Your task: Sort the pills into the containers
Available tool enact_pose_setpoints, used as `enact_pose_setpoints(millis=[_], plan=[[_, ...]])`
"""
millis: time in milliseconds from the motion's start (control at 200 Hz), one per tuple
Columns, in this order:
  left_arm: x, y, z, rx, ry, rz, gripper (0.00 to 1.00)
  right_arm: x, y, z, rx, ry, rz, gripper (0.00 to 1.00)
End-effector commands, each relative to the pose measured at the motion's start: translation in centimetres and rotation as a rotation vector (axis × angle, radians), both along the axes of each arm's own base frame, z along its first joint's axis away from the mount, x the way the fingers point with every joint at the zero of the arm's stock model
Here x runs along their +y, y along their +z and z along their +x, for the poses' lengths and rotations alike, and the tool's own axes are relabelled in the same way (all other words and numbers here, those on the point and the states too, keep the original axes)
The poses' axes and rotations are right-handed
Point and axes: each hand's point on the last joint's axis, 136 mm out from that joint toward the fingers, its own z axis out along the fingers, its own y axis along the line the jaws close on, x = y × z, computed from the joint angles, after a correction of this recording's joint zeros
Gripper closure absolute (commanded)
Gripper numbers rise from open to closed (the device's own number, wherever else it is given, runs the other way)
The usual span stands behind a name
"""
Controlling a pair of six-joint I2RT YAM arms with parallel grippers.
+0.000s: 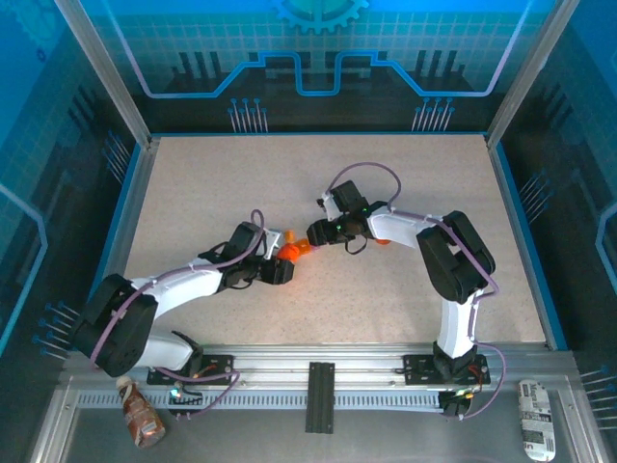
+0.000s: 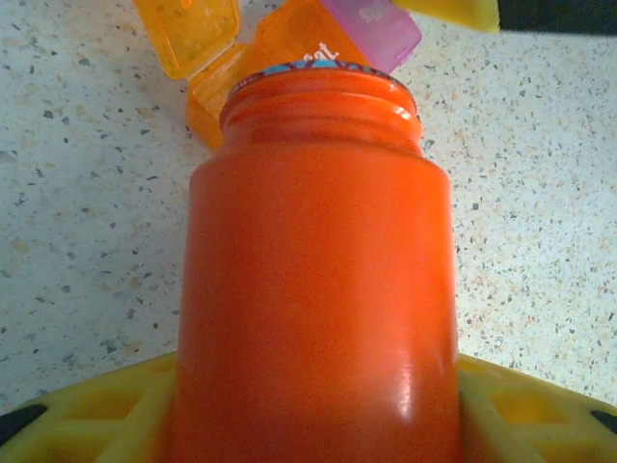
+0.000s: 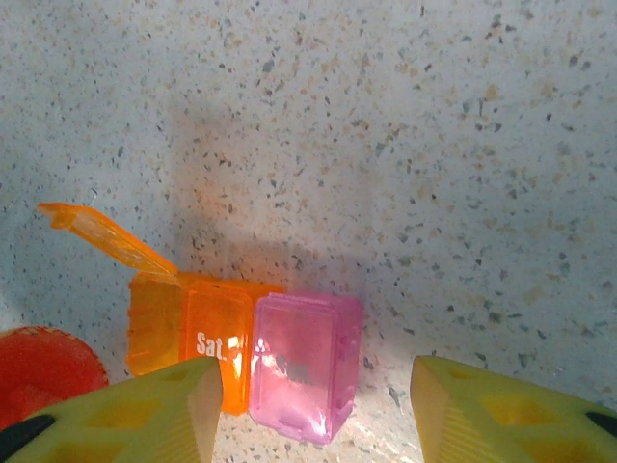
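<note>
The left gripper [image 1: 278,271] was clamped on the orange pill bottle [image 2: 318,289], whose mouth tipped toward the pill organizer [image 3: 217,328] just ahead. The right gripper [image 3: 313,378] stood apart, astride the organizer's Sat. and pink sections. One lid [image 3: 106,236] was open. No pills showed, so pouring seemingly remained.

Orange bottle [image 2: 313,289]: fills the centre, its threaded, uncapped mouth pointing to 12 o'clock.
Left hand [image 2: 308,415]: at 6 o'clock, its yellow fingers [image 2: 87,415] clasp the bottle's lower body from 7 and 5 o'clock.
Containers [image 2: 289,43]: at 12 o'clock, just beyond the mouth. The orange lid [image 2: 188,34] is raised at 11 o'clock and the pink-purple section [image 2: 371,29] sits at 1 o'clock.
Bench [image 2: 540,241]: pale and speckled.
</note>
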Motion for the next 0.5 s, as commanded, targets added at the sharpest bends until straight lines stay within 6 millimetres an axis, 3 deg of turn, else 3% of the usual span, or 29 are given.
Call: enact_pose_setpoints(millis=[0,495], plan=[[-0.9,1.1,0.7,-0.002,-0.013,-0.026,1.00,0.7,0.2,0.8,-0.019,-0.006,0.000,0.45],[-0.4,1.6,0.7,0.090,-0.007,0.029,1.00,0.8,-1.0,0.7,0.003,-0.011,-0.015,0.46]])
